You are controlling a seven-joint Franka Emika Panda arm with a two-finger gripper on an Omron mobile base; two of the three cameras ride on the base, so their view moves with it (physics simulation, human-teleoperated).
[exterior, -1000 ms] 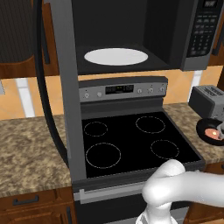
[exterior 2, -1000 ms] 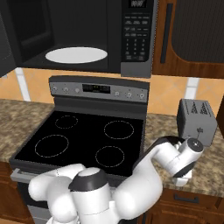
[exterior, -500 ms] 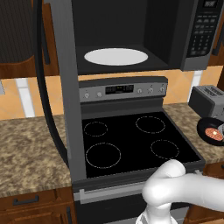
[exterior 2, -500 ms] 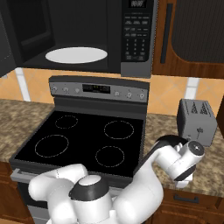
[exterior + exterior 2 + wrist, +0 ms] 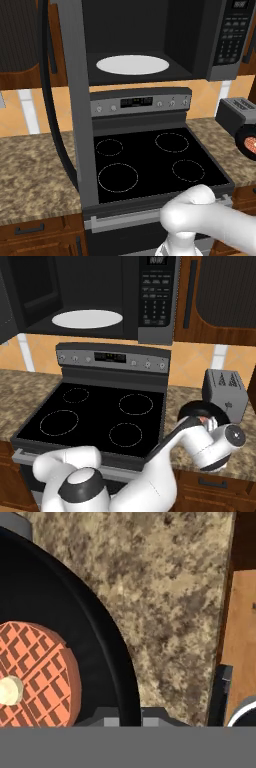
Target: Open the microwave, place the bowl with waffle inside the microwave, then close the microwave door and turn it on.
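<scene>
- Microwave [image 5: 150,40]: mounted above the stove, cavity exposed; white turntable plate [image 5: 132,64] lies flat on the cavity floor, and the dark keypad [image 5: 156,293] sits at the right of the front.
- Microwave door [image 5: 70,100]: swung fully open to the left, seen edge-on as a grey upright frame reaching down in front of the stove's left side.
- Stove [image 5: 95,416]: black glass top with four ringed burners, grey knob panel along its back, set between two stretches of speckled stone counter [image 5: 35,170].
- Bowl [image 5: 75,617]: shallow and black, held tilted just above the counter to the right of the stove, just in front of the grey toaster [image 5: 225,393]; in the right base view it is partly hidden by the robot's wrist.
- Waffle [image 5: 37,672]: round, reddish-orange, grid-patterned, with a pale centre, lying flat inside the bowl.
- Gripper [image 5: 131,714]: lowered over the near rim of the bowl; in the hand view the rim runs down between the two finger tips, the jaws clenched on it.
- Wooden cabinet [image 5: 242,627]: brown front below the counter edge, seen at the right of the hand view.
</scene>
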